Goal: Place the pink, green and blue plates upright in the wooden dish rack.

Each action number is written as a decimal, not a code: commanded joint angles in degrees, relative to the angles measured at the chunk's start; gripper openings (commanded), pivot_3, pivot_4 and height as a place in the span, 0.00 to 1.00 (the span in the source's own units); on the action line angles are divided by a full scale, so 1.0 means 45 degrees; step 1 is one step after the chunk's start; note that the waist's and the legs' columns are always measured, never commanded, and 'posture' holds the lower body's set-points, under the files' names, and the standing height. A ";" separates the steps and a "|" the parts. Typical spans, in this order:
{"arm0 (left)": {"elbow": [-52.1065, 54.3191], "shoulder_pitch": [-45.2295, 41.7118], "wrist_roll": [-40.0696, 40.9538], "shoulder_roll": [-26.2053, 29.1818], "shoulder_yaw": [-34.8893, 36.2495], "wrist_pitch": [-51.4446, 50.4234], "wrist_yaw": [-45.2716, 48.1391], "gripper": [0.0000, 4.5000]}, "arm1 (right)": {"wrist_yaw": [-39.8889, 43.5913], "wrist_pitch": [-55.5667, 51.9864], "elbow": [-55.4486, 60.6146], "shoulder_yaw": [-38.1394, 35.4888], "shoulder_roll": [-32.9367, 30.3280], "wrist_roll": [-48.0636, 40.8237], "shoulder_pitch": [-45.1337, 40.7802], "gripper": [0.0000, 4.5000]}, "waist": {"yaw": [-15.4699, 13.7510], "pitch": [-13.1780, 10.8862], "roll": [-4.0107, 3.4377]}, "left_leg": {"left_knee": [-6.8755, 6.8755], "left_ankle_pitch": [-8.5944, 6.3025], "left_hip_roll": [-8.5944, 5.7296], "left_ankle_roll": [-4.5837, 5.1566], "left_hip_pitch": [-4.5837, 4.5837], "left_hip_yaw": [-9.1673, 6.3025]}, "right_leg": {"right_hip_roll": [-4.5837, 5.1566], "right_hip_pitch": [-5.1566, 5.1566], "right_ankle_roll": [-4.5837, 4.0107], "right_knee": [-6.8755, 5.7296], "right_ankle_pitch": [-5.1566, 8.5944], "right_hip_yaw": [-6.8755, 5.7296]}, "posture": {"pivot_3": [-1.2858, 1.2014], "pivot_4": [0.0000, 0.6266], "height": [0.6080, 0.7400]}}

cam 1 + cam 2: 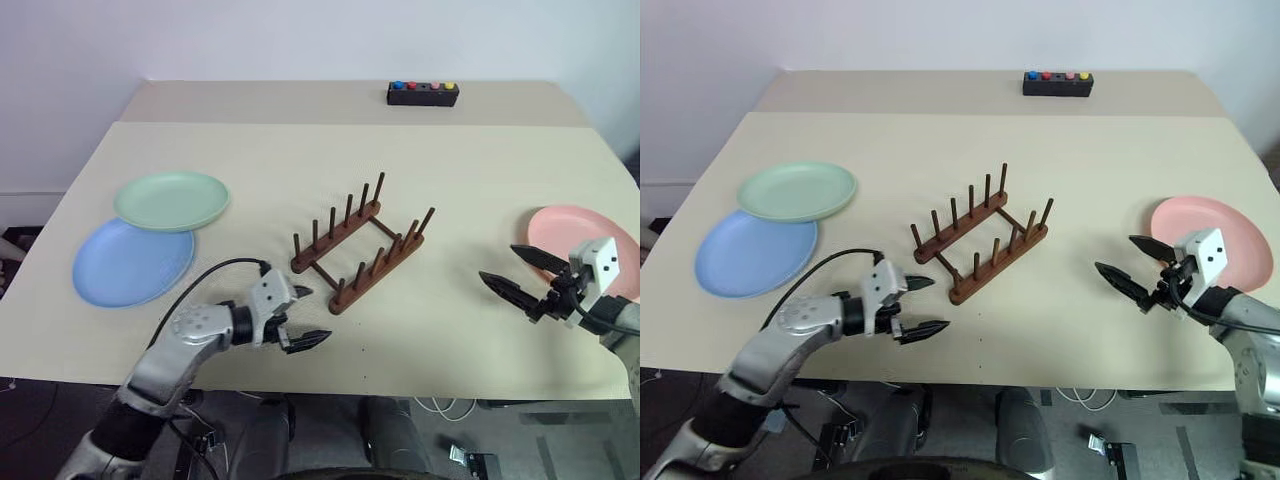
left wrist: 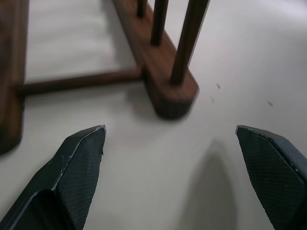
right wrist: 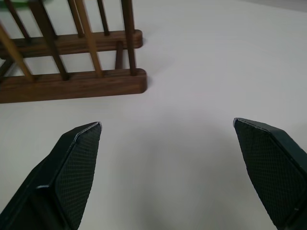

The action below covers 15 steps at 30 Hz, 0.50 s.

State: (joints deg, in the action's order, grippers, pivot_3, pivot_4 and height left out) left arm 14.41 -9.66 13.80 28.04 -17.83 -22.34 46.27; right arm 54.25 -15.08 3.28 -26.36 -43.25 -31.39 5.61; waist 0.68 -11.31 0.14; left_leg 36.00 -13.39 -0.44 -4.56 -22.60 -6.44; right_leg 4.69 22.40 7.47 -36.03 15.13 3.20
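The pale surface (image 1: 300, 160) stretches wide, and in its middle sits the wooden dish rack (image 1: 360, 252), angled, pegs up and every slot bare. Over by the surface's left edge the blue plate (image 1: 125, 265) lies flat, and the green plate (image 1: 172, 199) lies flat too, its near rim overlapping the blue one's far side. Across on the right edge, the pink plate (image 1: 585, 240) rests flat, well apart from the rack. At the far edge, a black box with coloured buttons (image 1: 423, 94) sits out of the action. Now the arms: the left tool (image 1: 300, 316) hangs low near the front edge, just beside the rack's near end, fingers spread wide with nothing between them, and the left wrist view looks straight at the end of a rack rail. The right tool (image 1: 520, 272) hovers at the pink plate's near-left rim, fingers likewise wide apart and empty, aimed toward the rack.
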 commanded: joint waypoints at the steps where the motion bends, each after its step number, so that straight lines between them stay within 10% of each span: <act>1: -0.0724 -0.0085 -0.0601 -0.0648 -0.0660 0.0206 -0.0365 0.99 | -0.0356 -0.0249 0.1120 -0.0626 0.0155 -0.0451 0.0417 1.00 | -0.0004 0.0004 -0.0005 | -0.0002 0.0000 0.0001 0.0000 0.0005 0.0000 | 0.0000 -0.0002 0.0000 -0.0001 0.0000 0.0000 | 0.52 0.24 0.96; 6: -0.1078 0.0071 -0.0656 -0.1066 -0.0416 0.0521 -0.0498 0.81 | -0.0750 -0.0625 0.1982 -0.0808 0.0247 -0.0688 0.0843 1.00 | -0.0005 0.0010 -0.0010 | 0.0002 0.0000 0.0000 0.0000 0.0007 -0.0001 | 0.0001 -0.0007 0.0001 0.0000 0.0001 -0.0001 | 0.52 0.24 0.96; 12: -0.1455 -0.0050 -0.0813 -0.0961 -0.0005 0.0841 -0.0505 0.17 | -0.0833 -0.0670 0.2005 -0.0571 0.0354 -0.0681 0.0619 1.00 | -0.0007 0.0012 -0.0012 | -0.0005 -0.0001 0.0000 0.0001 0.0008 -0.0002 | 0.0001 -0.0005 0.0001 -0.0001 0.0002 -0.0002 | 0.52 0.24 0.96; 15: -0.1582 -0.0180 -0.0823 -0.0803 0.0209 0.1027 -0.0384 0.17 | -0.1024 -0.0638 0.2102 -0.0276 0.0584 -0.0588 0.0489 1.00 | -0.0001 0.0012 -0.0010 | -0.0001 -0.0001 0.0000 0.0001 0.0008 -0.0002 | 0.0001 -0.0009 0.0001 0.0000 0.0002 -0.0002 | 0.52 0.24 0.96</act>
State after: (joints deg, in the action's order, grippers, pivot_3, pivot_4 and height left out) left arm 8.97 -10.88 10.60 23.78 -17.10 -17.25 43.82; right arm 50.08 -18.48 11.05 -27.62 -41.34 -33.43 8.71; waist 0.68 -11.25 0.09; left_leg 35.99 -13.39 -0.44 -4.55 -22.56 -6.45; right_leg 4.70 22.37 7.47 -36.03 15.14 3.19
